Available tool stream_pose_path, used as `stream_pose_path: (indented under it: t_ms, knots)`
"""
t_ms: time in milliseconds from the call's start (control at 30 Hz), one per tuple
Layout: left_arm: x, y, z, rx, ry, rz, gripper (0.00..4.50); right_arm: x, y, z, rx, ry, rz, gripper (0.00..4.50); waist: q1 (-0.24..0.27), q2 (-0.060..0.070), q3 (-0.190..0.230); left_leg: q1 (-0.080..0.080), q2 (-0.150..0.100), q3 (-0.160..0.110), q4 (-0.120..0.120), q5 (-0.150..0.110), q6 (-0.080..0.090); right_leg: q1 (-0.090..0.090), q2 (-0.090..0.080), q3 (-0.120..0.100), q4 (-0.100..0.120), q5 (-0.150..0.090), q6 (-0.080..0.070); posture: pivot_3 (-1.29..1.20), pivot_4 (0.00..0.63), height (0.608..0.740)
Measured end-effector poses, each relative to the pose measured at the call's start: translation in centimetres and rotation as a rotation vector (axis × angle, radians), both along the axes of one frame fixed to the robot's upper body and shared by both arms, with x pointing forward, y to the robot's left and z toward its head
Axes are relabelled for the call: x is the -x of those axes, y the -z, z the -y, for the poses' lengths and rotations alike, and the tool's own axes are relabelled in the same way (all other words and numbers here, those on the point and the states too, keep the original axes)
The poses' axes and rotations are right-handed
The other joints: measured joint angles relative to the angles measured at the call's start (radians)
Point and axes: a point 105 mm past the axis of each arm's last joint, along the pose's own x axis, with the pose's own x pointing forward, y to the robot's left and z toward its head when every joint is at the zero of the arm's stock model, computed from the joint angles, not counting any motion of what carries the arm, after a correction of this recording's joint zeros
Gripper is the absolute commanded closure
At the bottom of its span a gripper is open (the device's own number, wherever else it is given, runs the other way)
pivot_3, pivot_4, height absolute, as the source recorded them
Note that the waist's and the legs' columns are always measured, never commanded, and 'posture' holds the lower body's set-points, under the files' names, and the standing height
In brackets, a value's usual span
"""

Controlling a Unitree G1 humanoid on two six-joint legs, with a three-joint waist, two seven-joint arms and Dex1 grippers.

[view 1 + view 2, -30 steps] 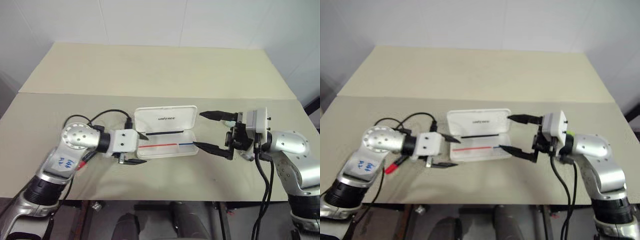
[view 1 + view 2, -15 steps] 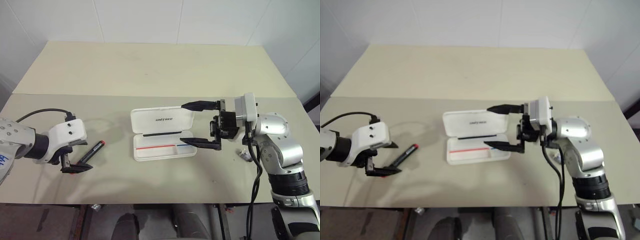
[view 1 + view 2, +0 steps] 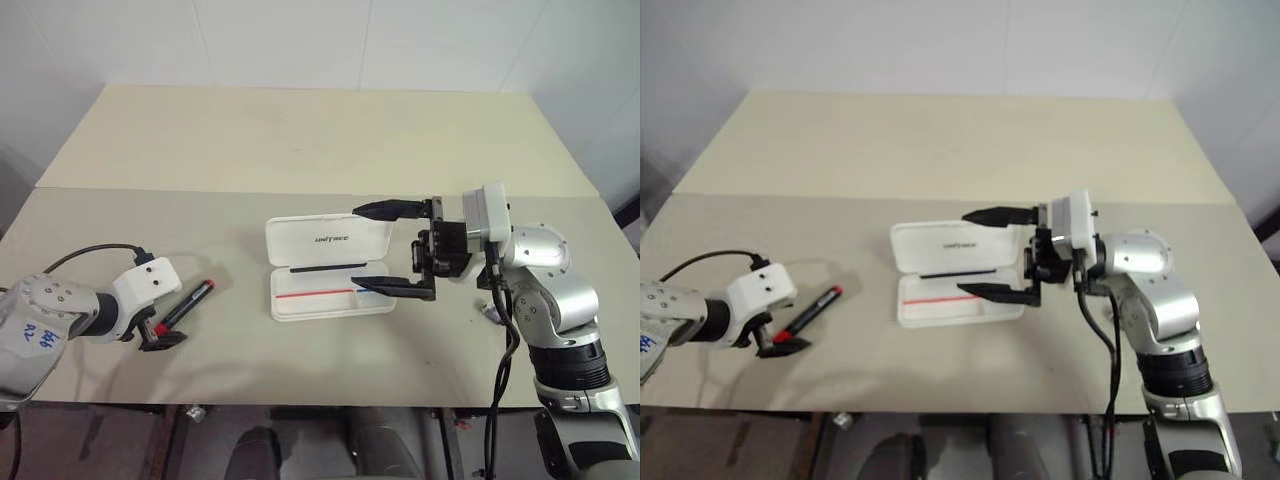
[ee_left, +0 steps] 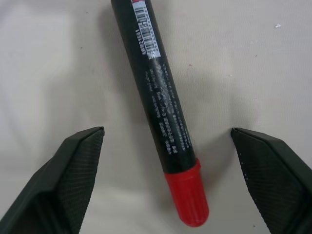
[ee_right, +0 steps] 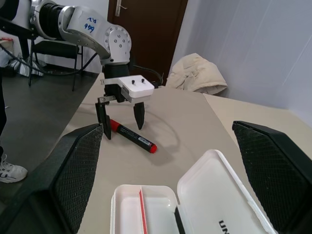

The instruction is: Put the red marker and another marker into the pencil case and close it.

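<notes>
Reaching down over the red marker (image 3: 188, 304), my left gripper (image 3: 160, 338) stands with its fingers (image 4: 73, 175) spread wide, one on each side of the marker's red-capped end, neither touching it. The marker lies flat on the counter (image 3: 300, 150) near its front left corner, slanted, with its other red tip pointing away toward the pencil case (image 3: 328, 266). In the left wrist view its black barrel runs between my two fingers and the red cap sits nearest the wrist.

The pencil case lies open near the middle of the counter, well apart from the marker. Its lid is folded back flat toward the far edge with the dark lettering showing, and the tray on the near side carries a thin red and blue stripe. I cannot see anything lying in the tray.

My right gripper (image 3: 392, 248) is held level at the right end of the case, pointing toward the counter's left edge. Its fingers (image 3: 388, 209) are wide open and hold nothing: one reaches over the lid's right end, the other over the tray's right end. Whether they touch the case I cannot tell.

A small pale object (image 3: 489, 312) lies on the counter by my right arm, mostly hidden, so I cannot say what it is.
</notes>
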Motion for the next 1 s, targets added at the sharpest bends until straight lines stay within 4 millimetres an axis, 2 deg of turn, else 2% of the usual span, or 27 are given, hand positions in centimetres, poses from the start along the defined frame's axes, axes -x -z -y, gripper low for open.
stream_pose_path:
  t_ms: [33,300,333,533,633,700,800,1000]
  knots:
    - [0.0,0.1,0.0,0.001,0.0,-0.003,1.24,0.0,0.1,0.0,-0.002,0.001,-0.003,0.0,-0.001,0.0,0.0,0.0,0.0,0.0,0.001,0.001,0.0,0.001,0.0,0.001,0.0,-0.005,-0.01,0.0,0.15,0.74]
    - [0.0,0.5,-0.1,-0.021,0.02,-0.018,3.75,0.2,0.2,0.0,-0.01,0.013,-0.008,0.0,-0.019,-0.002,0.001,0.003,-0.001,-0.006,0.0,0.014,0.001,0.004,0.003,0.002,-0.005,0.01,-0.019,0.0,0.15,0.74]
    - [-0.1,0.5,-0.3,-0.028,0.02,-0.014,3.9,0.2,0.2,0.0,-0.011,0.014,-0.007,0.0,-0.022,-0.002,0.001,0.003,-0.001,-0.007,0.0,0.014,0.002,0.004,0.004,0.002,-0.007,0.012,-0.019,0.0,0.15,0.74]
    - [-1.6,-0.8,-1.0,-0.077,0.024,0.074,3.9,0.1,0.2,0.0,-0.014,0.023,-0.007,0.0,-0.047,-0.007,0.003,-0.003,0.0,-0.009,-0.002,0.015,0.004,0.001,0.006,0.003,-0.011,0.017,-0.017,0.0,0.15,0.74]
    - [-2.4,-2.0,0.1,-0.052,0.083,0.131,3.9,-0.1,0.2,0.1,-0.015,0.034,-0.01,0.0,-0.048,-0.008,0.003,-0.006,0.0,-0.007,-0.004,0.014,0.001,-0.004,0.005,0.003,-0.01,0.016,-0.015,0.0,0.15,0.74]
    - [-2.7,-3.2,1.6,0.022,0.157,0.168,3.9,-0.3,0.4,0.2,-0.013,0.045,-0.018,0.0,-0.048,-0.008,0.003,-0.007,0.0,-0.007,-0.004,0.011,-0.004,-0.006,0.006,0.002,-0.007,0.015,-0.007,0.0,0.15,0.74]
    - [-2.4,-4.7,2.8,0.073,0.269,0.185,3.9,-0.5,0.4,0.3,-0.011,0.054,-0.022,0.0,-0.048,-0.008,0.003,-0.007,0.0,-0.007,-0.006,0.007,-0.006,-0.007,0.006,0.002,-0.006,0.012,0.001,0.0,0.15,0.74]
    - [0.0,-6.0,4.9,0.094,0.543,0.112,3.9,-0.7,0.4,0.7,0.005,0.078,-0.017,0.0,-0.044,-0.008,0.003,-0.006,0.0,-0.007,-0.012,0.005,-0.008,-0.008,0.005,0.002,-0.007,0.007,0.003,0.0,0.15,0.74]
